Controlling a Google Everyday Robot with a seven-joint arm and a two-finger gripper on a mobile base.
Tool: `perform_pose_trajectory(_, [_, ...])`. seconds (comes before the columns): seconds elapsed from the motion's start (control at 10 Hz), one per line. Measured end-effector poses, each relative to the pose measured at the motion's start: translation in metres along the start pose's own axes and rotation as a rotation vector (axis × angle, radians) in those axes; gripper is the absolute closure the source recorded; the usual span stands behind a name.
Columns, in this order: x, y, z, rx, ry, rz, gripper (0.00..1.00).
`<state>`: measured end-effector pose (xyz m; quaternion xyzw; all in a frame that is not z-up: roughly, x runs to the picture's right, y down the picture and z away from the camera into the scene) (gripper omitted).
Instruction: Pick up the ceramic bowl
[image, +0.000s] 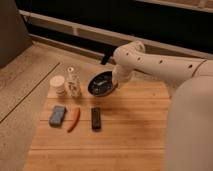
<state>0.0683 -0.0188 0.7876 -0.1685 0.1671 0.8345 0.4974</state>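
Note:
The ceramic bowl (101, 83) is round, glossy and dark with pale streaks inside. It is tilted, with its inside facing the camera, and is lifted a little above the back of the wooden table (130, 135). My gripper (114, 82) is at the bowl's right rim and is shut on it. The white arm (150, 62) reaches in from the right and hides part of the rim.
To the left of the bowl stand a small white cup (58, 85) and a clear bottle (74, 82). In front lie a blue sponge (57, 115), a red-orange object (74, 120) and a black bar (95, 118). My white body (190, 130) fills the right side.

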Motion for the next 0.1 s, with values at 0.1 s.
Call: perform_pose_trajectory(0.1, [0.0008, 0.0018, 0.0004, -0.001, 0.001, -0.003, 1.0])
